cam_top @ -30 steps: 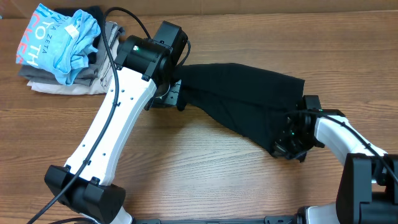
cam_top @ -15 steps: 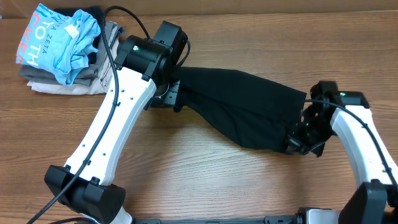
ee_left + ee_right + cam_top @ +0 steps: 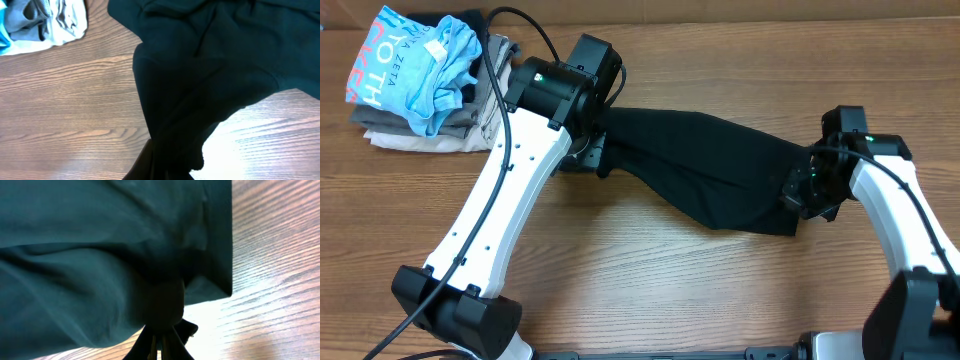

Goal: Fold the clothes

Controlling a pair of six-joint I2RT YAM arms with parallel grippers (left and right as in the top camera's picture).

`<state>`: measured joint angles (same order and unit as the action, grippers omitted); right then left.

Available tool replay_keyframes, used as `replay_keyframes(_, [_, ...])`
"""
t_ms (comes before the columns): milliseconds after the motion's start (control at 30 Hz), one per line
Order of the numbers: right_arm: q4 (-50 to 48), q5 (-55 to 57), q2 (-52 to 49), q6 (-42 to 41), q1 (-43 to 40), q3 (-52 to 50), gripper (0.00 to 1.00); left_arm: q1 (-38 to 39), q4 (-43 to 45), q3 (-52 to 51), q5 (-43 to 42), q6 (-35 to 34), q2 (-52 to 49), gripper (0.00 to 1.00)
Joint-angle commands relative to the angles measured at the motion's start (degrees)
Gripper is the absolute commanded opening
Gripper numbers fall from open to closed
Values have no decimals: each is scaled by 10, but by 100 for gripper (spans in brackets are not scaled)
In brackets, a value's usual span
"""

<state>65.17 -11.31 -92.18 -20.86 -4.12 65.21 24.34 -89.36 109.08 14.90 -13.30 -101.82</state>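
Observation:
The clothes [image 3: 705, 165], one plain black garment, hang stretched low over the wooden table [image 3: 650, 290] between my two grippers. My left gripper [image 3: 597, 152] is shut on the garment's left end, under the white arm. In the left wrist view the black fabric [image 3: 210, 65] gathers into a bunch at the jaws [image 3: 162, 172]. At the right end my right gripper [image 3: 802, 195] is shut on a bunched corner. The right wrist view shows that bunch [image 3: 162, 302] just above the closed fingers [image 3: 150, 347]. No logo or tag shows.
A pile of other garments sits at the table's far left corner: a light blue shirt [image 3: 420, 55] on top of grey and beige folded pieces [image 3: 410, 135]. Part of that pile [image 3: 55, 20] shows in the left wrist view.
My right gripper has moved right and toward the back of the table with its corner, pulling the black garment out longer and flatter. The left arm has hardly moved.

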Motion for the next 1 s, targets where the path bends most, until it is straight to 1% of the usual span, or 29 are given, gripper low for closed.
replay_keyframes(0, [5,28,-12,-5,-21,12,4,-1,1,13,23,5,-1,4])
replay_keyframes(100, [13,57,-12,-17,-53,12,4,-1,5,13,23,5,-1,4])
replay_keyframes(167, [9,56,-12,-16,-82,12,4,-1,7,13,23,5,-1,4])
replay_keyframes(233, [-1,30,-12,19,-112,12,4,-1,11,13,23,5,-1,4])
replay_keyframes(333, [-2,-4,-12,58,-135,12,4,-1,16,13,23,5,-1,4])
replay_keyframes(433, [5,-6,-12,61,-137,12,4,-1,17,13,23,4,-1,4])
replay_keyframes(533, [9,-6,-12,62,-135,12,10,-1,16,13,22,5,-1,4])
replay_keyframes(800, [13,-8,-12,70,-135,12,9,0,18,13,22,4,-1,4])
replay_keyframes(833, [14,-10,-12,74,-135,12,11,0,18,13,22,5,-1,4])
replay_keyframes(867, [16,-10,-12,74,-135,12,15,0,18,13,22,5,-1,4])
replay_keyframes(933, [20,-10,-12,75,-135,12,41,0,18,13,22,5,-1,4])
replay_keyframes(967, [23,-10,-12,74,-135,12,45,0,18,13,21,5,-1,4])
